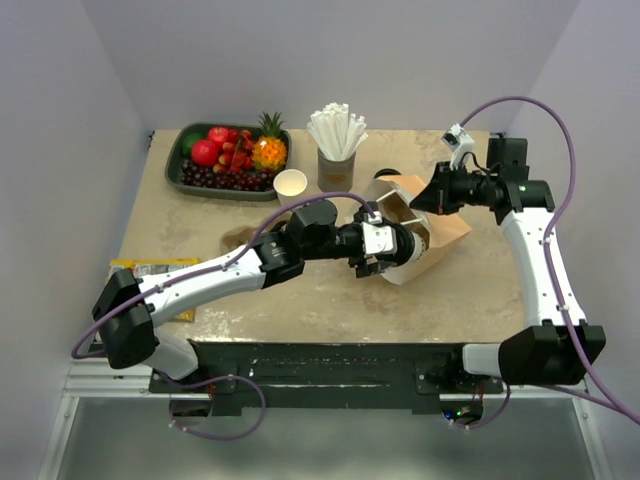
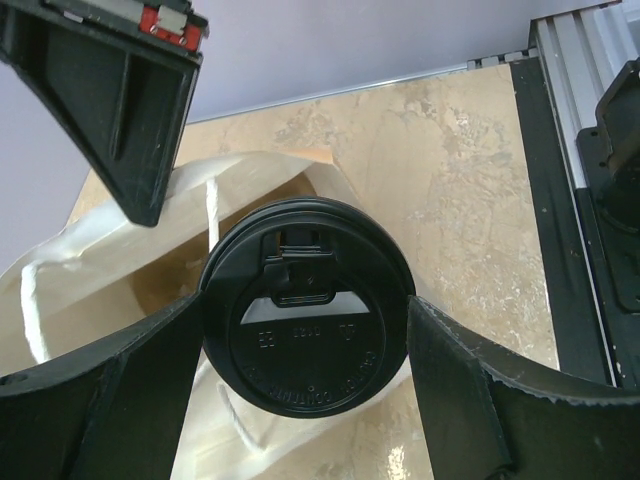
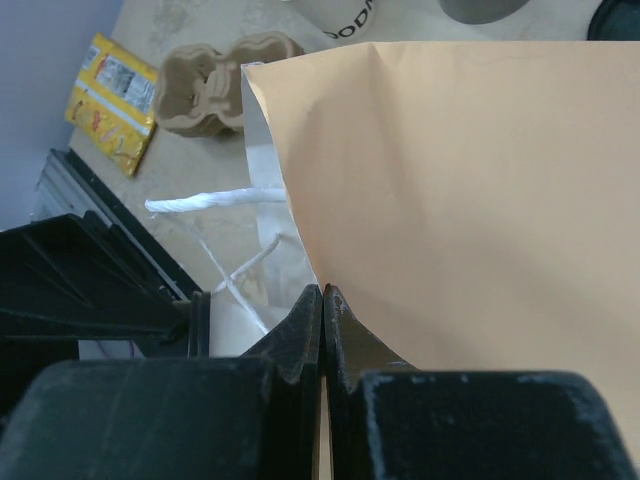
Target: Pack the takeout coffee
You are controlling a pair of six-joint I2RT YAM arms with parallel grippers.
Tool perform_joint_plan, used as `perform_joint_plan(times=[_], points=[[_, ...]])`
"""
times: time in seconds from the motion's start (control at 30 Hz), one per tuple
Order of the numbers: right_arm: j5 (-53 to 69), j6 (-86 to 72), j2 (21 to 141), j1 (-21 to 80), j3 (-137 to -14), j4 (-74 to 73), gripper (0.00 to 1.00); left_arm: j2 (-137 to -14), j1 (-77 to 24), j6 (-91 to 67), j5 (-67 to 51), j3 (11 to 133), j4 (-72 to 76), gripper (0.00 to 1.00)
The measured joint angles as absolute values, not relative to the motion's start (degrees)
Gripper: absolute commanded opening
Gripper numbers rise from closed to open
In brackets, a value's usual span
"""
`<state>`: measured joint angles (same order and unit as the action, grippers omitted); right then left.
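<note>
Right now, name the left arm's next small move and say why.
Probably ease the left pincer forward so the coffee cup slides bottom-first into the paper bag. The pincer grips the cup in front of the bag's open mouth, and the right pincer is shut on the bag's edge, holding it open.

1. My left arm [image 1: 220,275] stretches high from its base toward 2 o'clock, with the wrist aimed at 3 o'clock.
2. My left gripper [image 2: 308,345] presses its black fingers [image 2: 120,390] against both sides of the takeout cup with a round black plastic lid [image 2: 305,290].
3. My right arm [image 1: 535,260] runs toward 12 o'clock, then bends at the elbow toward 9 o'clock.
4. My right gripper [image 3: 322,300] has its fingertips pinched together on the edge of the tan paper bag [image 3: 460,200].
</note>
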<state>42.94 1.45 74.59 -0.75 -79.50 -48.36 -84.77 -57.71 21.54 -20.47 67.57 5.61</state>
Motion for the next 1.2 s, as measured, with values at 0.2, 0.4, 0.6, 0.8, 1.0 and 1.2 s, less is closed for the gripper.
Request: perform_joint_plan(times=[0.2,0.4,0.6,0.8,1.0,1.2], points=[[47.5,0.8,77.3,-0.8,-79.5,-47.9,0.00,-85.1,-58.2,21.6,-18.6,68.0,5.9,0.72],[47.7,-0.7,77.4,-0.8,-79.2,-44.9,0.00,-84.9,-57.5,16.5,-20.3,70.6,6.2,0.72],[47.7,-1.6,77.7,-0.8,-79.2,-43.6,0.00,-85.4,-55.7,9.5,-22.7,71.8,7.1,0.72],[47.7,-1.5,77.7,-0.8,-79.2,-43.6,0.00,-85.4,-53.8,5.0,-24.7,73.2,5.0,0.70],[47.8,-1.5,78.7,-0.8,-79.4,-43.5,0.00,-84.6,-52.8,4.8,-25.0,74.5,1.1,0.65],[47.7,-1.5,78.8,-0.8,-79.4,-43.2,0.00,-84.3,-52.6,3.6,-23.3,75.6,0.0,0.62]])
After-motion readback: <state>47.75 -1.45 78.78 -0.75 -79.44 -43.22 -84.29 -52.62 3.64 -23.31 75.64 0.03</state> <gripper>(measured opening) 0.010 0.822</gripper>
